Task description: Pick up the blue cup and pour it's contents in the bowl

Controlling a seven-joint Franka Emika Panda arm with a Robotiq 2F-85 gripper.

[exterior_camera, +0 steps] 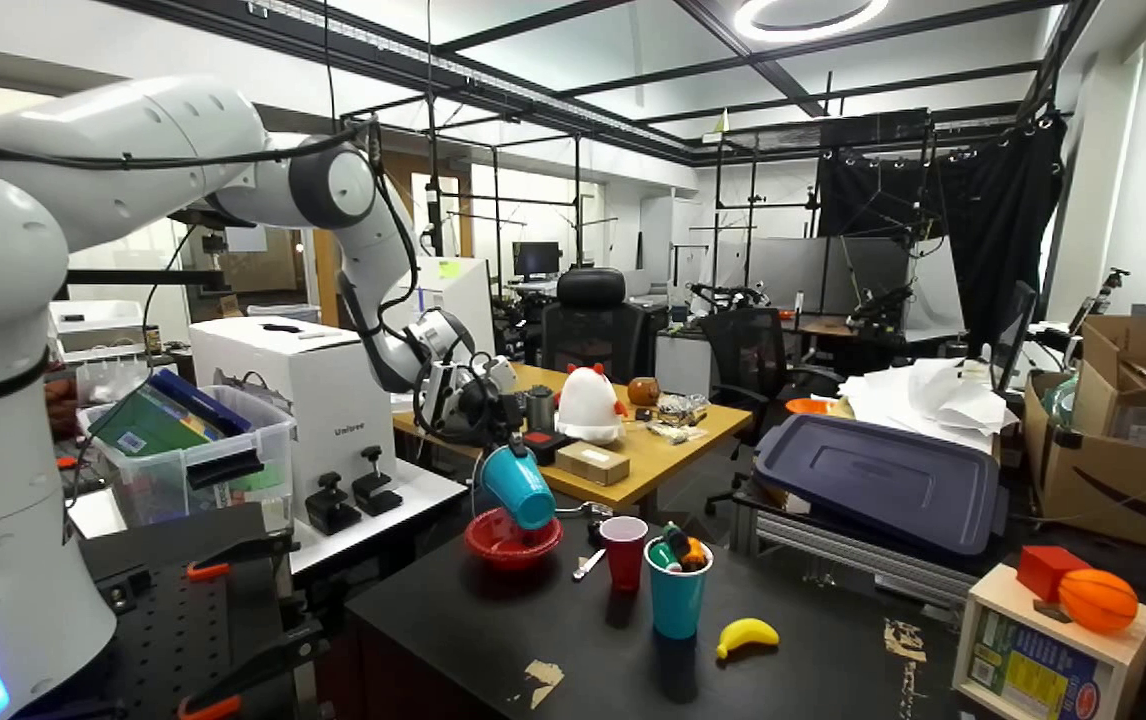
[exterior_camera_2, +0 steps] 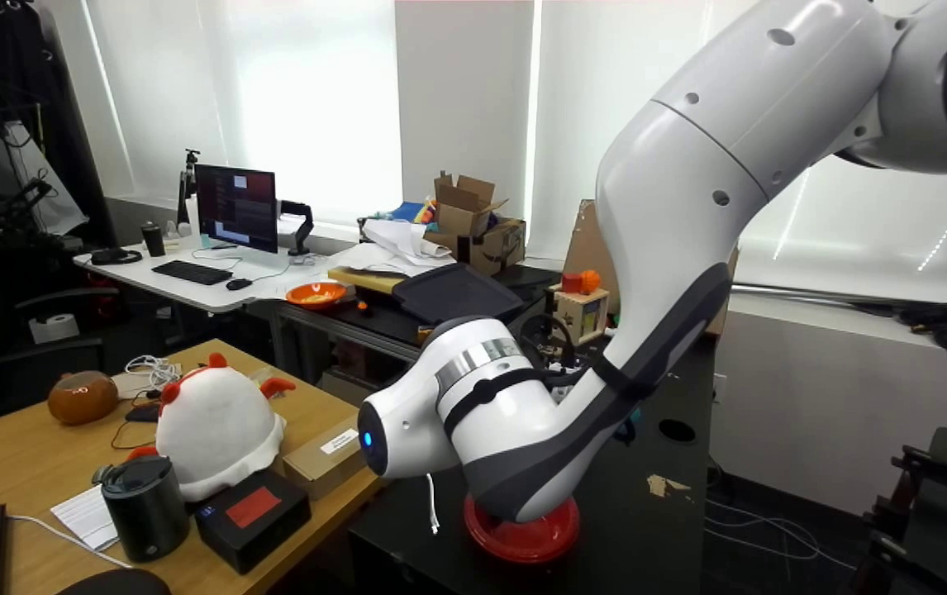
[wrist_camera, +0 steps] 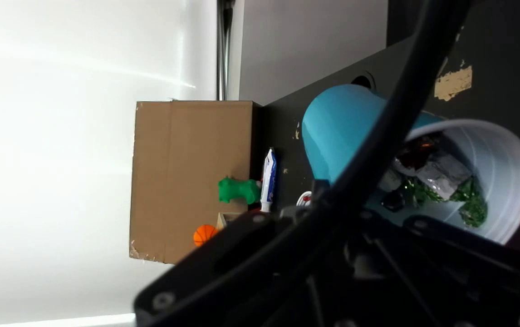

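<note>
Blue cup (exterior_camera: 520, 488): hangs just below the gripper (exterior_camera: 516, 448) in an exterior view, tilted well off upright, above the red bowl (exterior_camera: 513, 562).
Arm (exterior_camera_2: 527, 421): reaches over the black table (exterior_camera: 453, 625) and hides part of the red bowl in an exterior view.
Gripper: pinches the blue cup; cannot tell exactly where along its wall.
Red bowl: rests upright on the black table, partly covered by the blue cup; cannot tell whether touching it.
Teal cup (exterior_camera: 677, 605): stands upright, loaded to the rim with green and orange bits (exterior_camera: 675, 543).
Small red cup (exterior_camera: 625, 560): stands just beside the teal cup, on the red bowl's side.
Shiny pieces (wrist_camera: 443, 175): lie inside the blue cup, silver and green among them, in the wrist view.
</note>
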